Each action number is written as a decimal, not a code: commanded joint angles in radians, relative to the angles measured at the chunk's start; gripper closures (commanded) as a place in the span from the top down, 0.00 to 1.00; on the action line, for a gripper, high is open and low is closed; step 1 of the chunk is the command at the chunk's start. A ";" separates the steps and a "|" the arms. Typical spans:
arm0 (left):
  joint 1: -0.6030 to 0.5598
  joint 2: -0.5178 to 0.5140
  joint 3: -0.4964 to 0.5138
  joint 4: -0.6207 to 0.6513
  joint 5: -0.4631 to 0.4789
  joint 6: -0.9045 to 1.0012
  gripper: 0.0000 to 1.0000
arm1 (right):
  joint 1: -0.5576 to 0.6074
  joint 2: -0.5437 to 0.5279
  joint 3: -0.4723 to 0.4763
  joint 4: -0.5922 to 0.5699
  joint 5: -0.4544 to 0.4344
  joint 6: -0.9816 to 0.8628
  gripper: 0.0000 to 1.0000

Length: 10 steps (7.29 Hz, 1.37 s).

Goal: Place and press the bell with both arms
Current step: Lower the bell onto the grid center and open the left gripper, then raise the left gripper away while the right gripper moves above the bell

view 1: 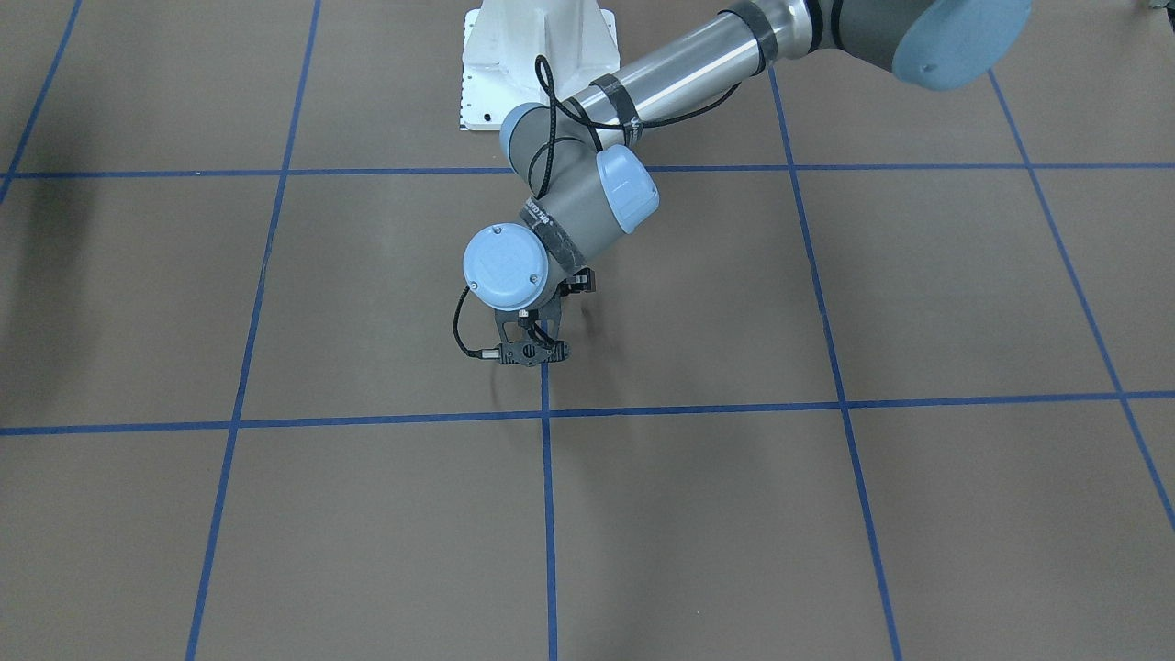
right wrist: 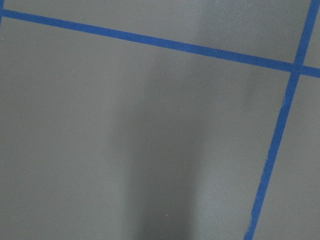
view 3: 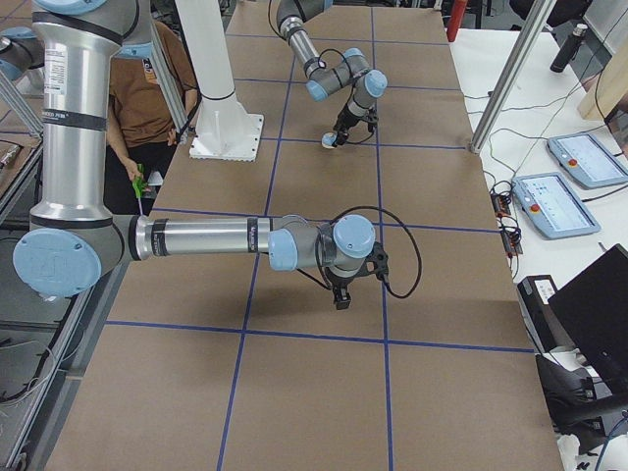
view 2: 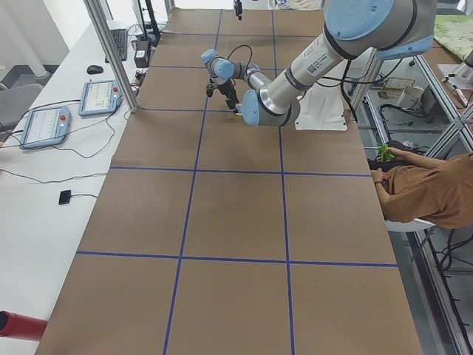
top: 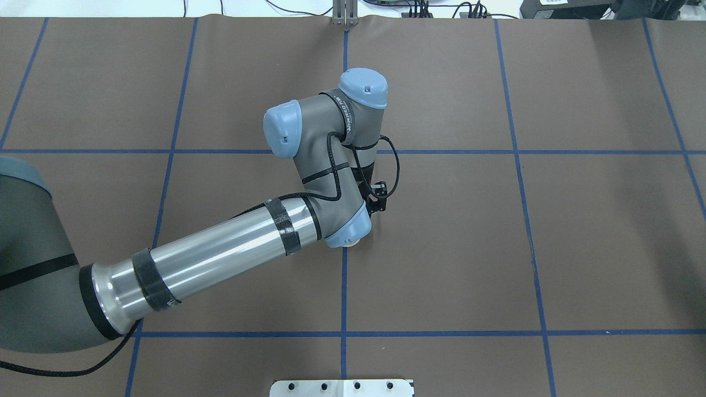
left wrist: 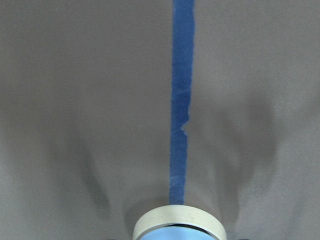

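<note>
The bell [left wrist: 180,223] fills the bottom edge of the left wrist view, cream base and light-blue dome, over a blue tape line. A cream sliver of it [top: 353,244] shows under the left arm's wrist cap in the overhead view, and it sits at the far arm's tip [view 3: 329,143] in the exterior right view. My left gripper [view 3: 337,135] is low over the table centre, releasing the bell; its fingers are mostly hidden. My right gripper [view 3: 340,296] hangs low over bare table and shows only in the exterior left and right views, so I cannot tell its state.
The brown table cover carries a blue tape grid [view 1: 546,514]. The white mounting pedestal [view 1: 537,55] stands at the robot's side. An operator [view 2: 425,196] sits beside the table. Touch panels [view 2: 44,126] lie on a side bench.
</note>
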 commanded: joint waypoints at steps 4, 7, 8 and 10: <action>-0.163 0.170 -0.413 0.106 0.000 -0.007 0.99 | -0.091 0.146 0.011 0.100 -0.012 0.224 1.00; -0.272 0.433 -0.668 0.068 -0.008 0.097 0.99 | -0.357 0.350 0.095 0.099 -0.249 0.648 0.99; -0.291 0.456 -0.668 0.065 -0.006 0.132 0.98 | -0.452 0.410 0.106 0.099 -0.308 0.775 0.98; -0.319 0.499 -0.671 0.062 -0.008 0.200 0.99 | -0.673 0.516 0.128 0.088 -0.504 1.001 0.52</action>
